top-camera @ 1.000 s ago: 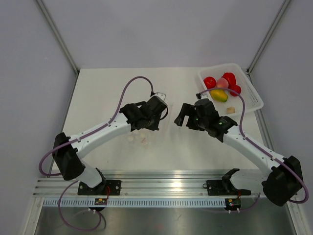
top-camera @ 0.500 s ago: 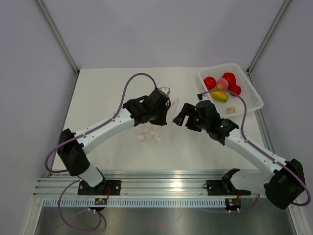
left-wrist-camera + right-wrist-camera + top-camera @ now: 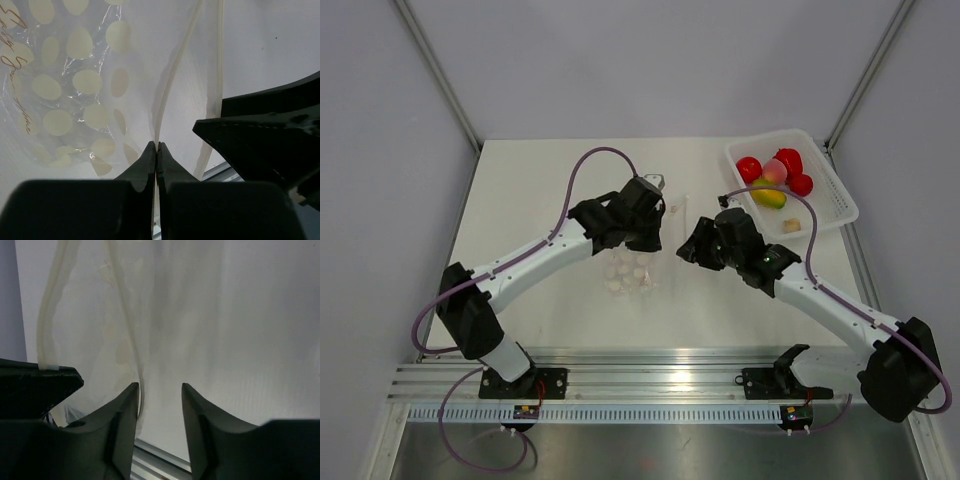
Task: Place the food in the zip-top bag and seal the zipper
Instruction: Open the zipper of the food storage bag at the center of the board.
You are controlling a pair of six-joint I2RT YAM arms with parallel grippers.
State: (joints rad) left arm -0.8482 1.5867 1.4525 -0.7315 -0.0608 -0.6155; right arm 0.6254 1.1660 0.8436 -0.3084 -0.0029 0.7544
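Observation:
The zip-top bag (image 3: pixel 630 274), clear with white dots, hangs lifted off the table under my left gripper (image 3: pixel 658 222). In the left wrist view that gripper (image 3: pixel 157 146) is shut on one lip of the bag's mouth, with the dotted film (image 3: pixel 75 85) spreading up and left. The zipper (image 3: pixel 126 320) runs as two pale strips. My right gripper (image 3: pixel 160 390) is open, and the other lip lies just inside its left finger (image 3: pixel 122 410). In the top view the right gripper (image 3: pixel 694 243) sits right beside the mouth. The food (image 3: pixel 775 178), red balls and a yellow-green one, lies in the tray.
A white tray (image 3: pixel 832 196) stands at the back right, behind the right arm. A small pale piece (image 3: pixel 792 226) lies in its near corner. Metal frame posts rise at both back corners, and a rail runs along the near edge.
My left gripper has carried the bag up and to the right. The right gripper has moved in to the bag's mouth, and its jaws have narrowed.

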